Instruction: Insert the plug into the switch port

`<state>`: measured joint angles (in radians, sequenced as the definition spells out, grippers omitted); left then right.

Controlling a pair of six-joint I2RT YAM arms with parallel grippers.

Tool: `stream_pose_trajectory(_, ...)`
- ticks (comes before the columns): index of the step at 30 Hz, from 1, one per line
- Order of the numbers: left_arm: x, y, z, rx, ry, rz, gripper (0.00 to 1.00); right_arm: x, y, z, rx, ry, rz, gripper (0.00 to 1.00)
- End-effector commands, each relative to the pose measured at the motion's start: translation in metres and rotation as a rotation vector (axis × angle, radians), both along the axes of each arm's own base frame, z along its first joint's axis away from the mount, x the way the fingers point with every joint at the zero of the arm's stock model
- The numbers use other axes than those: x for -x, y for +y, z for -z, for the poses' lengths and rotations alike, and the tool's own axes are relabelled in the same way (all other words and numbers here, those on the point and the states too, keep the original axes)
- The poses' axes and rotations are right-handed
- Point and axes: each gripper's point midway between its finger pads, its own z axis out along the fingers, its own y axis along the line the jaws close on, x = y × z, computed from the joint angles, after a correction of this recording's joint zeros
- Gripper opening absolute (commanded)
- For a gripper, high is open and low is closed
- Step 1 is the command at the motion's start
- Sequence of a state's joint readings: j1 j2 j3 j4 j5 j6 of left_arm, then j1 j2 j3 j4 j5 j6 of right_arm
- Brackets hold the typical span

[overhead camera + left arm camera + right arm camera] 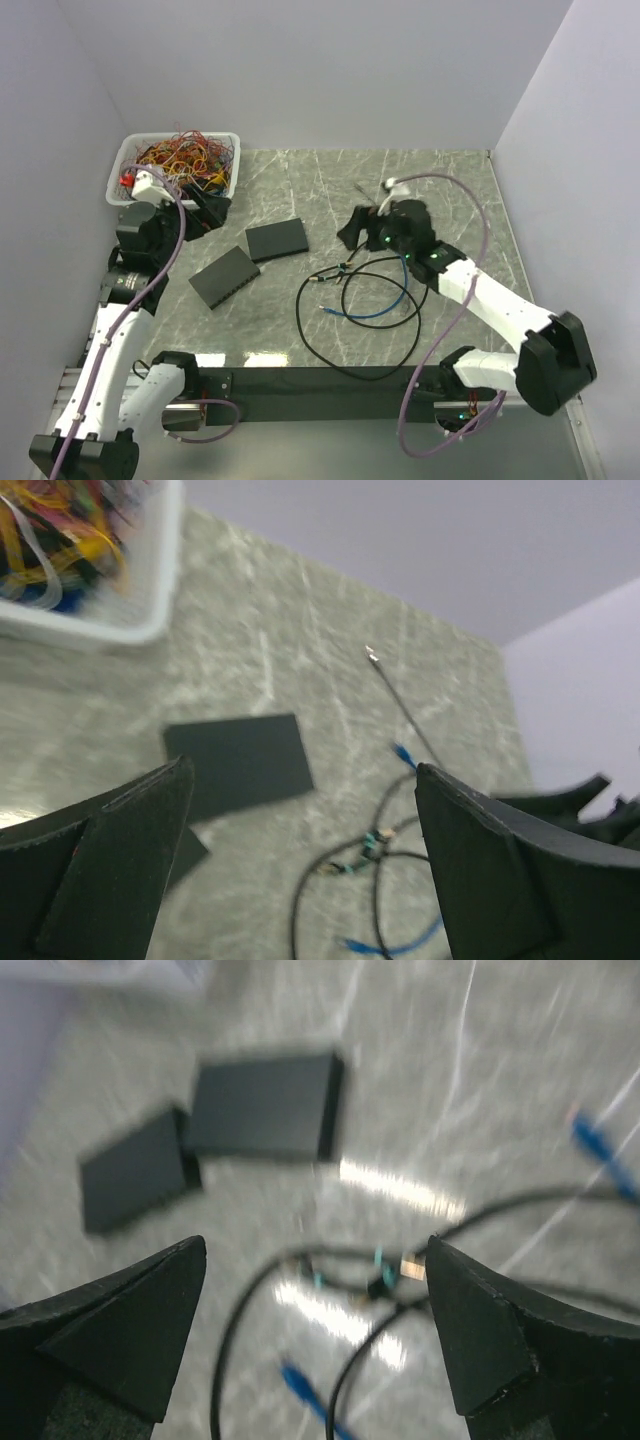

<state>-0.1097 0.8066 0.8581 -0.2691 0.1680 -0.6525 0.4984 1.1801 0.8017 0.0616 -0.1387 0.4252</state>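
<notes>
Two black switches lie on the marble table, one (277, 239) further back and one (223, 277) nearer left. A black cable (330, 345) loops on the table, its teal-banded plug ends (345, 266) lying loose beside a blue cable (385, 305). My left gripper (208, 208) is open and empty, up by the basket, above the switches (240, 760); the plugs (375, 842) show between its fingers (510, 870). My right gripper (358, 228) is open and empty, hovering over the plugs (410, 1265), with both switches (265, 1107) beyond.
A white basket (118, 165) full of coloured wires stands at the back left, its rim (150, 590) close to my left gripper. A thin grey lead (365, 188) lies at the back. Walls close in on the left, back and right.
</notes>
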Motion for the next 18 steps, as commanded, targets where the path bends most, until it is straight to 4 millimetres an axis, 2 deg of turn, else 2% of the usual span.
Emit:
stream_pose_trajectory(1,0.010,0.030,0.028,-0.191,0.116,-0.092,0.99,0.021,0.010,0.027,0.139,0.104,-0.070,0.96)
stream_pose_trajectory(2,0.012,0.033,0.044,-0.206,0.145,-0.101,0.99,0.022,0.011,0.038,0.168,0.127,-0.065,0.95)
stream_pose_trajectory(4,0.013,0.035,0.054,-0.208,0.142,-0.110,0.99,0.031,0.016,0.052,0.209,0.172,-0.082,0.92)
stream_pose_trajectory(9,0.009,0.031,0.056,-0.225,0.153,-0.076,0.99,0.038,0.021,0.089,0.323,0.253,-0.117,0.85)
stream_pose_trajectory(10,0.007,0.032,0.061,-0.241,0.174,-0.079,0.99,0.040,0.029,0.088,0.354,0.237,-0.157,0.85)
stream_pose_trajectory(12,0.006,0.033,0.063,-0.244,0.185,-0.084,0.99,0.045,0.034,0.105,0.435,0.271,-0.196,0.82)
stream_pose_trajectory(13,0.005,0.033,0.065,-0.244,0.194,-0.079,0.99,0.047,0.043,0.102,0.472,0.243,-0.232,0.82)
stream_pose_trajectory(15,0.006,0.029,0.068,-0.238,0.197,-0.058,0.99,0.049,0.045,0.117,0.560,0.265,-0.248,0.79)
stream_pose_trajectory(16,0.006,0.029,0.067,-0.237,0.196,-0.058,0.99,0.045,0.050,0.112,0.585,0.244,-0.252,0.79)
stream_pose_trajectory(18,0.006,0.031,0.065,-0.242,0.191,-0.071,0.99,0.049,0.058,0.121,0.626,0.254,-0.289,0.77)
